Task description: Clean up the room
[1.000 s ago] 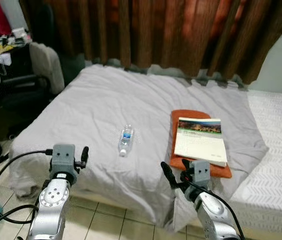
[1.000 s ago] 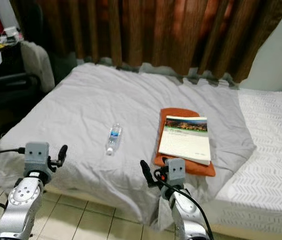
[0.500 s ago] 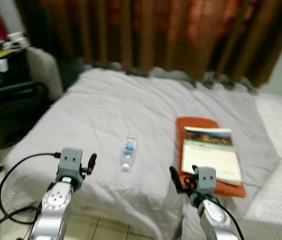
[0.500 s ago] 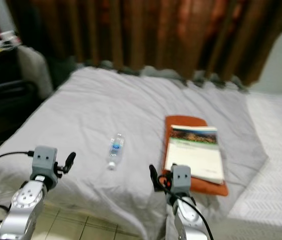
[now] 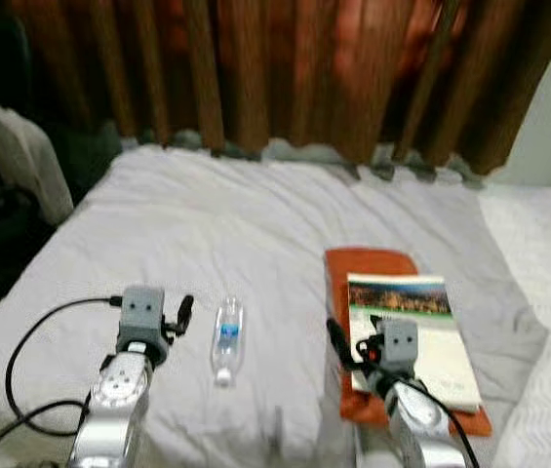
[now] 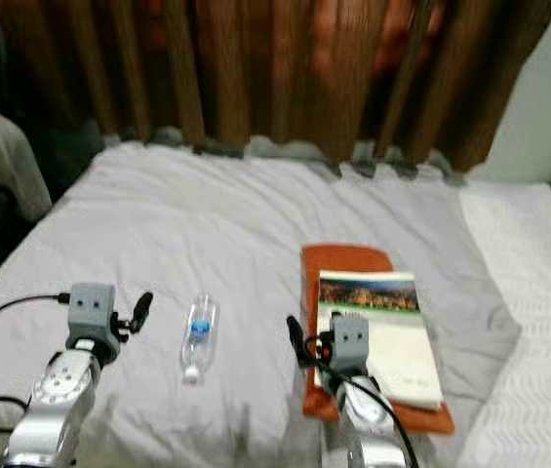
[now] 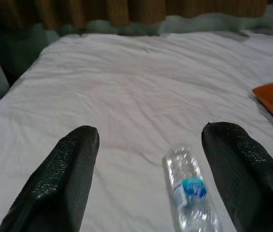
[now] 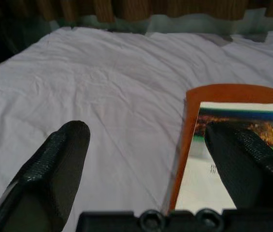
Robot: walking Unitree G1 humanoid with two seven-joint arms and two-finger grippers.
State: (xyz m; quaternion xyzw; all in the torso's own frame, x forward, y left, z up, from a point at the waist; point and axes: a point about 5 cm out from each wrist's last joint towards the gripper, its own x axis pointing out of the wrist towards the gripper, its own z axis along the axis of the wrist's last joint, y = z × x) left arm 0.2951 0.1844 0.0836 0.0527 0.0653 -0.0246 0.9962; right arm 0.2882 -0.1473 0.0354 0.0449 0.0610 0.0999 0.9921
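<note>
The left end effector (image 7: pixel 146 179) hovers low over the wide bed covered in a wrinkled grey sheet (image 5: pixel 255 224), its two black fingers spread apart. Just to its right a clear plastic water bottle with a blue label (image 5: pixel 225 337) lies on its side on the sheet. Further right, the right end effector (image 8: pixel 150 174) hangs with fingers parted above the near left edge of a flat orange cushion (image 5: pixel 373 265), on which a white paperback book with a landscape photo cover (image 5: pixel 412 327) rests.

pale grey bedsheet (image 5: pixel 255 224), orange cushion (image 5: pixel 373 268), blue-labelled clear bottle (image 5: pixel 226 336), brown curtains (image 5: pixel 255 68)
</note>
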